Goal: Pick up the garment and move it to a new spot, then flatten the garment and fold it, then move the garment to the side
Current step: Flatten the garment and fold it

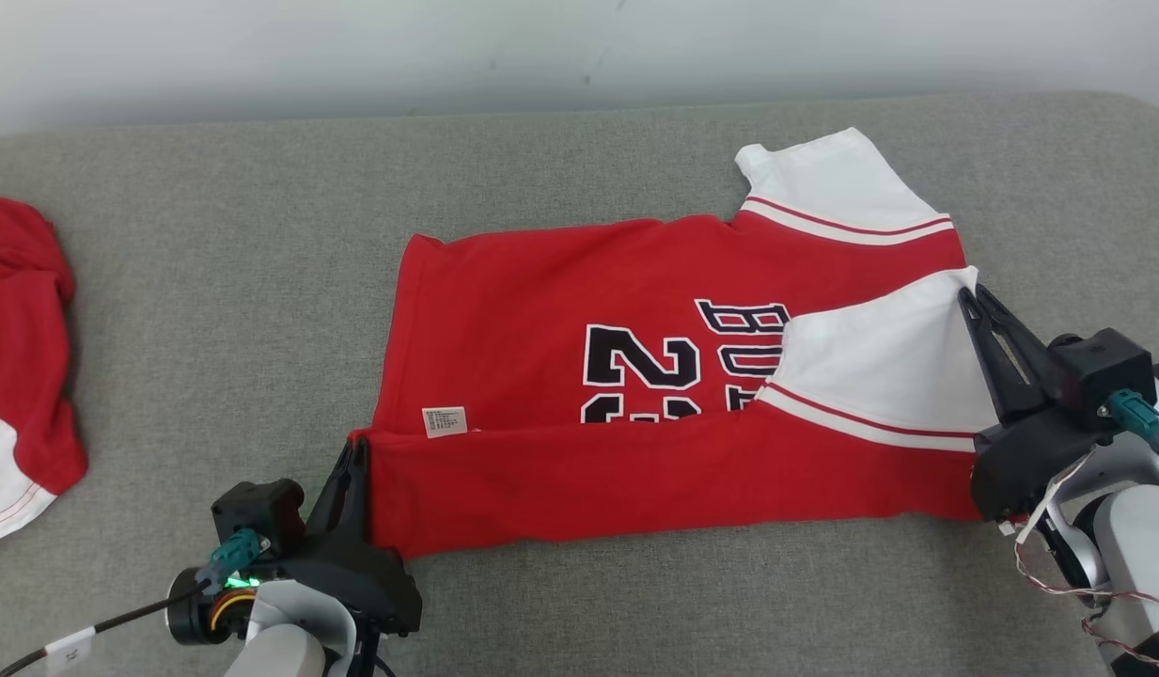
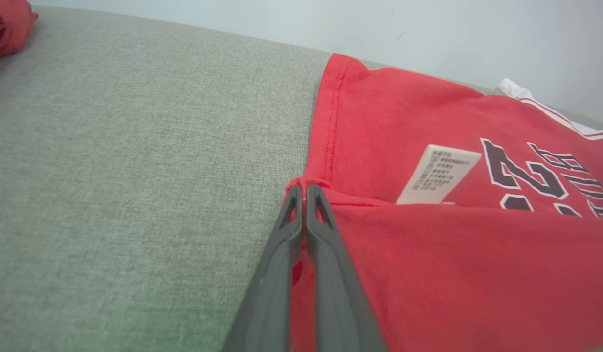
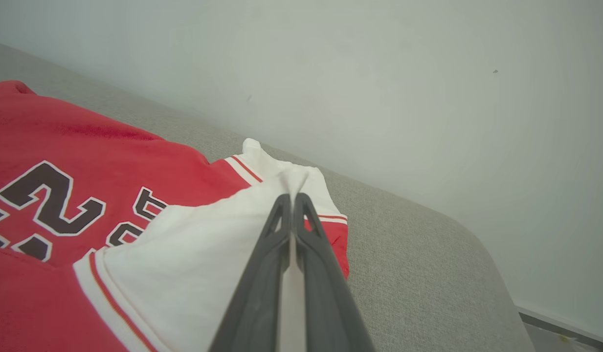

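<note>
The jersey (image 1: 541, 310) is spread on the grey cushion (image 1: 212, 282), with its white label (image 1: 444, 421) exposed by the hem. The band of red cloth on the robot's side of the label is doubled over toward it. From this the lengthwise fold is judged to be under way and not yet complete.

The left pincer (image 1: 356, 451) is clenched on the hem corner just left of the label, and red cloth is pinched between its tips. The right pincer (image 1: 969, 293) is clenched on the tip of the white sleeve (image 1: 880, 367), far to the right of the label, with white cloth caught between its fingers.

Recommended procedure:
1. Both grips should be held firm until the cloth is laid down.
2. The two corners should be set down close to where they are now, at one height and one pace, so that the crease runs straight.
3. Light tension should be applied along the edge between the pincers, since slack is likely to wrinkle the folded band.
4. The edge should be lowered flat before release.

The second sleeve (image 1: 823, 183), beyond and right of the label, is expected to need tucking afterwards. Another red garment (image 1: 20, 357) lies well to the left of the label and should not be disturbed.
</note>
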Robot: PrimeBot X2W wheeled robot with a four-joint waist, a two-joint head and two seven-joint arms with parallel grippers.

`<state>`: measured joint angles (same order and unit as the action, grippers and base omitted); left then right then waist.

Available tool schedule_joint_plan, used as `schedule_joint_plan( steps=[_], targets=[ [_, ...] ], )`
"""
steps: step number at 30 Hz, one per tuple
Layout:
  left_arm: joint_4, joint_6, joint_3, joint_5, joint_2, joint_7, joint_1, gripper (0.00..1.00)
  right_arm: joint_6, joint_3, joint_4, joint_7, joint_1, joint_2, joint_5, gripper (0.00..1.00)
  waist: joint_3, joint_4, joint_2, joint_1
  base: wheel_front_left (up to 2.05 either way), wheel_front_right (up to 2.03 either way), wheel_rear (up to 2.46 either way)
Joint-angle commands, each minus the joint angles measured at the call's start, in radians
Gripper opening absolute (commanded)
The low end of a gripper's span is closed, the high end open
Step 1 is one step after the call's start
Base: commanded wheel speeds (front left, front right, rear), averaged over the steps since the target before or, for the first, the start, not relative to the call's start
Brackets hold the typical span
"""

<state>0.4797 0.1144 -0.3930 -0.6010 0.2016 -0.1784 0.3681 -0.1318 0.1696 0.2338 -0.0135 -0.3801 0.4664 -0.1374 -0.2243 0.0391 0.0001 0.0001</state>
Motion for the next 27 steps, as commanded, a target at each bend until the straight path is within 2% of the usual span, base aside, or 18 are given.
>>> schedule_joint_plan(
  steps=[1, 2, 3, 8, 11, 16, 21, 27],
  targets=[
    [0.003, 0.002, -0.003, 0.012, 0.002, -0.009, 0.008, 0.05, 0.002, -0.008, 0.01, -0.01, -0.009, -0.013, 0.011, 0.29, -0.001, -0.004, -0.0001, -0.0001, 0.0, 0.0, 0.0],
    [0.003, 0.002, -0.004, 0.014, 0.002, -0.017, 0.01, 0.55, 0.002, -0.024, 0.022, -0.011, -0.013, -0.021, 0.018, 1.0, 0.0, -0.005, -0.0001, -0.0001, 0.0, 0.0, 0.0],
    [0.004, 0.004, -0.004, 0.014, 0.001, -0.018, 0.01, 1.0, 0.002, -0.06, 0.034, -0.011, -0.016, -0.032, 0.029, 1.0, 0.001, -0.006, -0.0001, -0.0001, 0.0, 0.0, 0.0],
    [-0.001, 0.005, -0.018, 0.039, 0.018, -0.035, 0.003, 1.0, 0.002, -0.155, 0.019, -0.022, -0.013, -0.114, 0.045, 1.0, 0.02, -0.01, -0.0001, -0.0001, 0.0, 0.0, 0.0],
    [-0.019, 0.0, -0.034, 0.05, 0.032, -0.04, -0.026, 1.0, 0.002, -0.199, -0.01, 0.017, 0.025, -0.161, 0.025, 1.0, 0.041, -0.012, -0.0001, -0.0001, 0.0, 0.0, 0.0],
    [-0.042, -0.004, -0.057, 0.062, 0.056, -0.013, -0.066, 1.0, 0.002, -0.239, -0.07, 0.101, 0.08, -0.198, 0.006, 1.0, 0.072, -0.007, -0.0001, -0.0001, 0.0, 0.0, 0.0],
    [-0.043, 0.019, -0.084, 0.054, 0.07, 0.08, -0.113, 1.0, 0.002, -0.269, -0.163, 0.205, 0.17, -0.237, -0.011, 1.0, 0.095, 0.008, -0.0001, -0.0001, 0.0, 0.0, 0.0],
    [-0.028, 0.055, -0.087, 0.044, 0.066, 0.143, -0.113, 1.0, 0.002, -0.266, -0.22, 0.25, 0.217, -0.276, -0.021, 1.0, 0.093, 0.02, -0.0001, -0.0001, 0.0, 0.0, 0.0]
  ],
)
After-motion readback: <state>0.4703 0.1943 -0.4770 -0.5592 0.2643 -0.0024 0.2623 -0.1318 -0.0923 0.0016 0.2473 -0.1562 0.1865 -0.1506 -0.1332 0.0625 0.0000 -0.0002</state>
